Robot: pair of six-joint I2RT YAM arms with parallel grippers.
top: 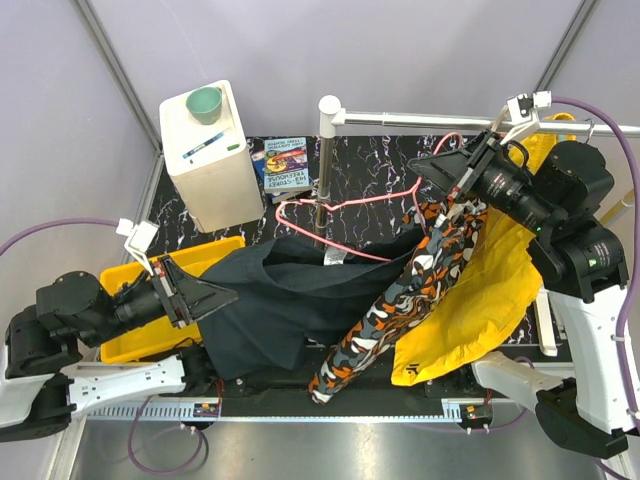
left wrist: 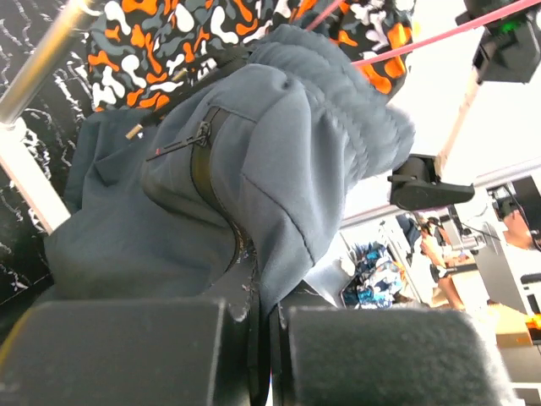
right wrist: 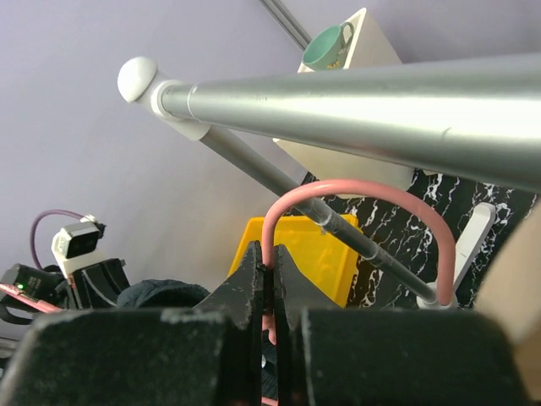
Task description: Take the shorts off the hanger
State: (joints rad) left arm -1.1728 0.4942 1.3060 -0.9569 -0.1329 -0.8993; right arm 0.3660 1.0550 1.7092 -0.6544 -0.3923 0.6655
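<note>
Slate-blue shorts [top: 280,300], zip pocket, gathered waist: held up off bench [top: 380,160], stretched between L end effector and pink hanger. L end effector [left wrist: 266,338] clamped on a fold. R end effector [right wrist: 272,275] pinched on pink hanger [top: 340,205] hook, under rack rail. Camo garment [top: 400,300] overlaps shorts, right of rack; yellow cloth [top: 490,270] beyond.

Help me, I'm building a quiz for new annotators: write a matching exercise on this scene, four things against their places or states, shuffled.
Things:
1. dark shorts
2. hanger
3. cup
4. bin

Places or states:
A. on the white box
B. pinched in the right gripper
C. yellow, at far left
D. pinched in the left gripper

Pairs: 1-D, 2-B, 3-A, 4-C.
</note>
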